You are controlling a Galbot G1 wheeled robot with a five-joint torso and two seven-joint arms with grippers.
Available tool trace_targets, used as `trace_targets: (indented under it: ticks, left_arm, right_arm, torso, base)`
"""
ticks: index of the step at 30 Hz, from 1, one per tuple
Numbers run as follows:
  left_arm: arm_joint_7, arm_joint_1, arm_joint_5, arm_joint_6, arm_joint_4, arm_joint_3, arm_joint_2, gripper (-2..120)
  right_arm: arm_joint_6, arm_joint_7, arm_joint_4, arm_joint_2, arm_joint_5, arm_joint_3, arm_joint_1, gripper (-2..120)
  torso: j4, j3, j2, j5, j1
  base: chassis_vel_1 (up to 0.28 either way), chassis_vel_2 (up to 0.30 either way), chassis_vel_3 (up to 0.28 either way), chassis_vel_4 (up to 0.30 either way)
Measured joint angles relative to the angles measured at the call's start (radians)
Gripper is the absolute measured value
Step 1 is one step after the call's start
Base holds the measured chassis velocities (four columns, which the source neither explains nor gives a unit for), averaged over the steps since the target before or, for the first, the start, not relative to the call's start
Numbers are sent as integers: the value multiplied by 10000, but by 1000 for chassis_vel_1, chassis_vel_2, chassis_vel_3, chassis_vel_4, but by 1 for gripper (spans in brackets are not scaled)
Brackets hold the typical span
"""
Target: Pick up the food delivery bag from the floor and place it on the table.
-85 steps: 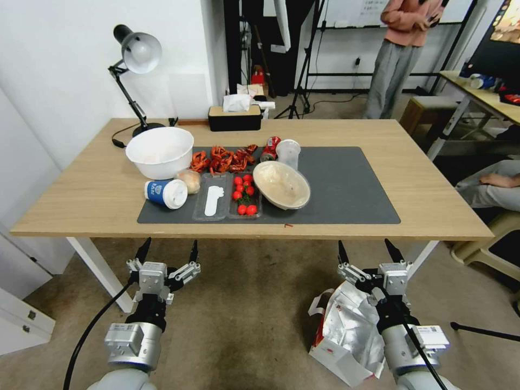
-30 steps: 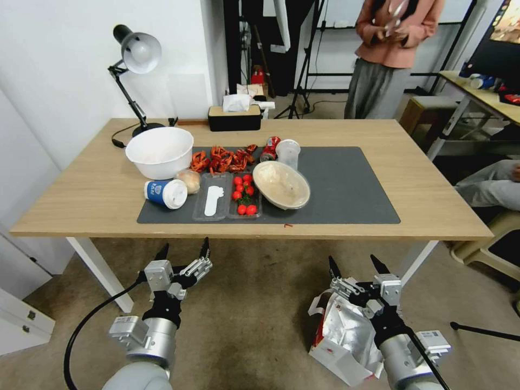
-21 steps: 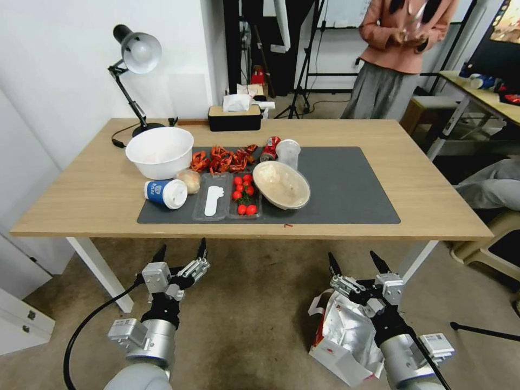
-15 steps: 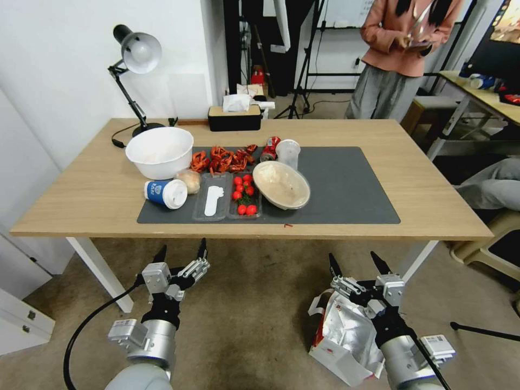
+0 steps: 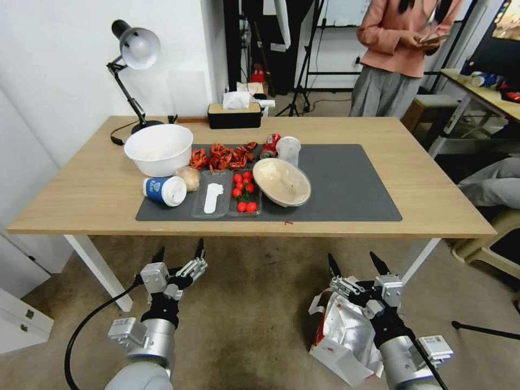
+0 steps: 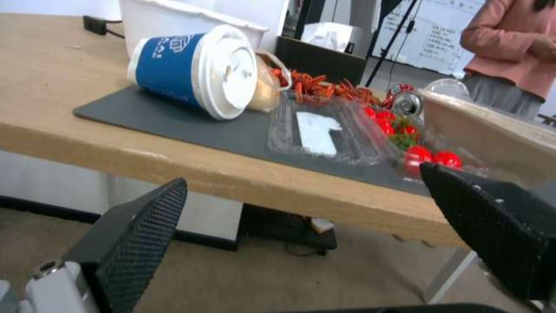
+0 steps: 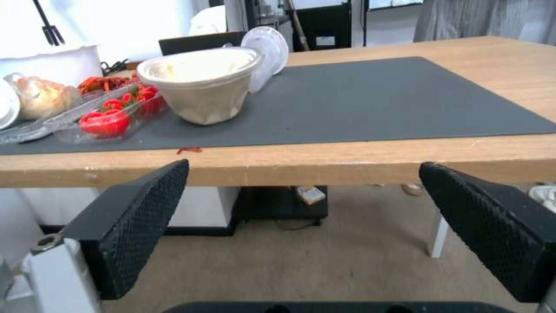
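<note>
Food delivery bag (image 5: 346,330) lies on the floor (image 5: 254,303), foil lining up, near the desk (image 5: 433,206) front edge. Right pincer (image 5: 353,262) above it, spread wide, holding nothing. Left pincer (image 5: 179,251) likewise wide, below desk edge.

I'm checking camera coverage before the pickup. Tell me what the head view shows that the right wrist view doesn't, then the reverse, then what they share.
Head view: the bag lying on the floor under the open right gripper, the open left gripper, a lamp and a blue cup.

Right wrist view: a dark box on the floor under the table.

Both: the table, the mat, a paper bowl and tomatoes.
</note>
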Motion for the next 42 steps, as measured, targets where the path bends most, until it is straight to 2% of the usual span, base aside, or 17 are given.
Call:
trace_targets:
  ticks: [13, 19, 25, 42]
  left_arm:
    - [-21, -27, -80, -83, 41, -60, 152, 100]
    - [-20, -46, -81, -67, 40, -55, 114, 100]
    - [-44, -18, -56, -91, 120, -25, 156, 100]
    - [-37, -5, -41, -96, 116, -20, 176, 100]
  right_arm:
    - [30, -126, -25, 130, -25, -4, 23, 100]
    - [45, -137, -24, 131, -58, -5, 4, 100]
    - [45, -124, -18, 136, -142, 9, -2, 100]
    - [30, -206, -26, 96, -85, 21, 31, 100]
  torso:
    - [0, -390, -696, 1, -310]
    - [0, -493, -883, 1, -393]
    - [0, -719, -1281, 0, -565]
    - [0, -1111, -1964, 1, -854]
  base:
    - [0, 0, 0, 0]
    - [0, 0, 0, 0]
    - [0, 0, 0, 0]
    - [0, 0, 0, 0]
